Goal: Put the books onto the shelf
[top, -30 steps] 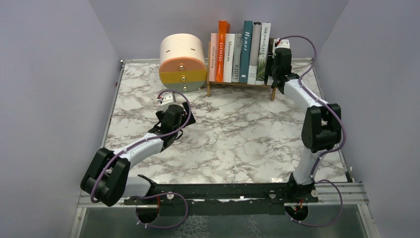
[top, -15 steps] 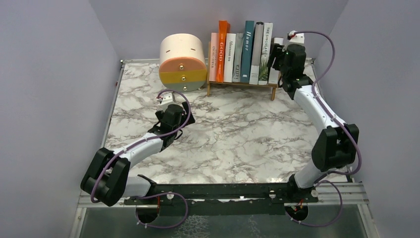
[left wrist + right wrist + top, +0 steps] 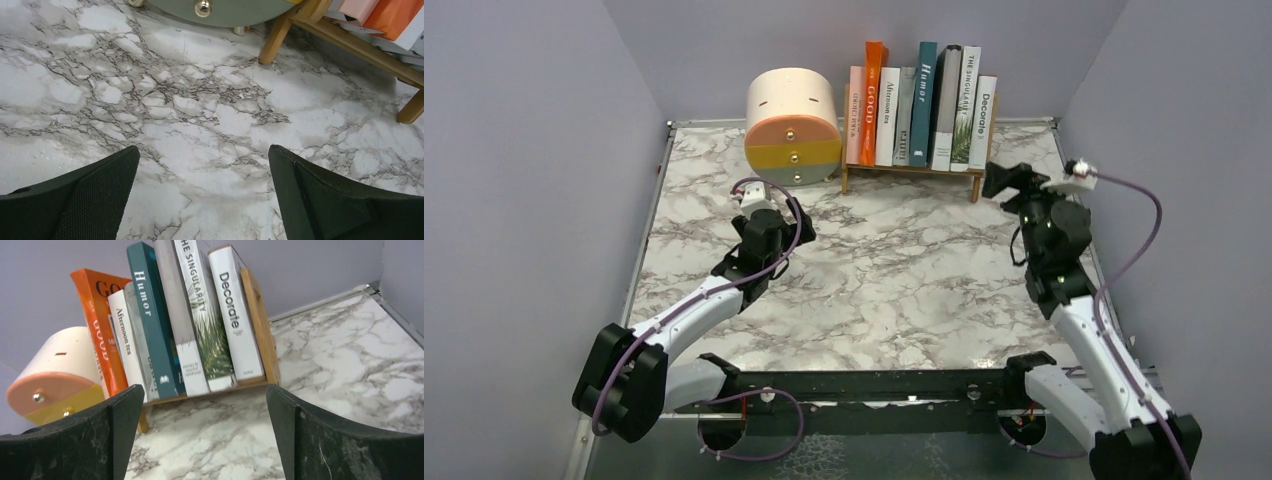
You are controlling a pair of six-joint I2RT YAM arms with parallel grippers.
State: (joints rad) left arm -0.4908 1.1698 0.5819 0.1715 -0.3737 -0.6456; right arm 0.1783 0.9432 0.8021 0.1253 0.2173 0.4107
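Biggest thing first: the marble tabletop (image 3: pixel 874 280) carries no loose book anywhere in sight. At its far edge the wooden shelf (image 3: pixel 904 169) stands just right of the round drawer box (image 3: pixel 793 125), and the books (image 3: pixel 919 105) stand upright in a packed row inside it.

Here is the change. A second ago the right arm was up against the right end of the shelf. Now it has pulled back toward the near right, and a white book (image 3: pixel 985 120) stands there at the end of the row, against the end post. The right fingers (image 3: pixel 75 440) have spread wide as the arm backed away and hold nothing. The left arm has barely shifted; the left fingers (image 3: pixel 75 200) hover fully spread over bare marble, also empty.

That reads as a release just completed, and with every visible book shelved, the task looks finished or close to it.

Spines, from the right wrist view: "Decorate" on that white book, "SINGULARITY" on the plant cover (image 3: pixel 200 300), "Humor" on the teal one (image 3: pixel 147 310), "Afternoon tea" on a white one (image 3: pixel 125 335), "GOOD" on the orange one (image 3: pixel 97 325). The pink spine's (image 3: pixel 855 115) lettering is too small to read.
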